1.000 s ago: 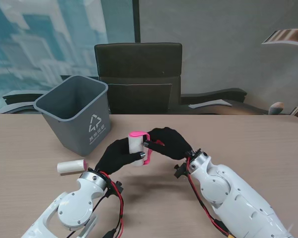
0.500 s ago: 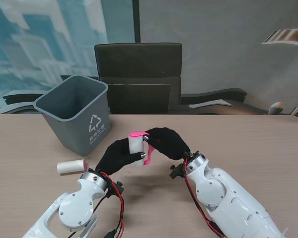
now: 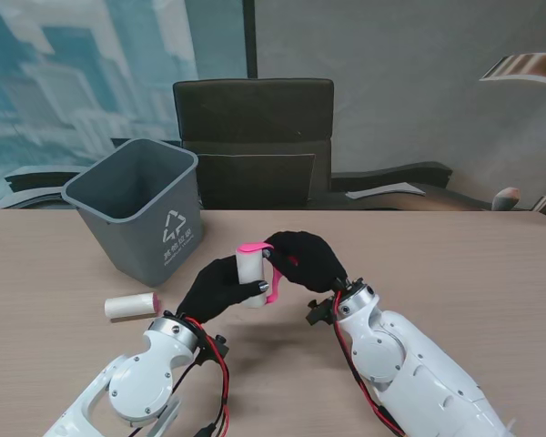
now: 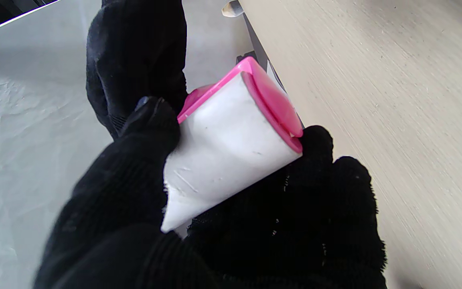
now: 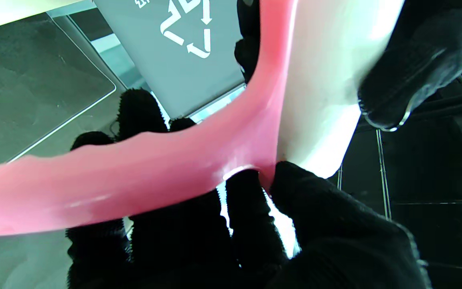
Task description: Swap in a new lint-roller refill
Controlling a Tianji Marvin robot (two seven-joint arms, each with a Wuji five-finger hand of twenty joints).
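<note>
My left hand (image 3: 220, 287) is wrapped tight on the white roll (image 3: 249, 271) and my right hand (image 3: 307, 259) is still closing around the pink handle (image 3: 273, 284) right beside it, so once it grips I should pull them straight apart, slowly, without twisting or squeezing harder.

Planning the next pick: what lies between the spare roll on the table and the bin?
Nothing: in the stand view, bare table separates the spare roll from the bin.
</note>
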